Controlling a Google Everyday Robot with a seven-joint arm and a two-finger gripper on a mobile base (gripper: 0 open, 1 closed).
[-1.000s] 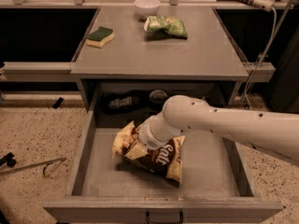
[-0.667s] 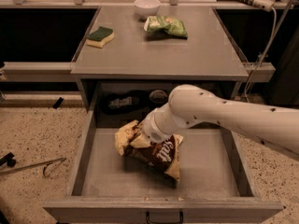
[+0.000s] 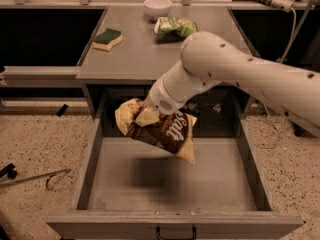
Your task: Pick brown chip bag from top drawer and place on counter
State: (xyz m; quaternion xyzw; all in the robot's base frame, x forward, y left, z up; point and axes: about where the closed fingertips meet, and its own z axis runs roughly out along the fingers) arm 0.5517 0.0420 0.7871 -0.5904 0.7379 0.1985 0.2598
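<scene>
The brown chip bag (image 3: 167, 131) with cream ends and white "Salt" lettering hangs in the air above the open top drawer (image 3: 170, 179), clear of its floor. My gripper (image 3: 145, 115) is shut on the bag's upper left end, and its fingers are mostly hidden by the bag and the white wrist. The arm (image 3: 235, 71) reaches in from the right. The grey counter (image 3: 145, 54) lies just above and behind the bag.
On the counter are a green and yellow sponge (image 3: 108, 38), a white bowl (image 3: 157, 6) and a green chip bag (image 3: 175, 26). The drawer has tall side walls and a dark front handle (image 3: 175, 232). A speckled floor lies on both sides.
The gripper has lifted the brown chip bag up off the drawer floor. The arm has risen and now stands in front of the counter's front edge.
</scene>
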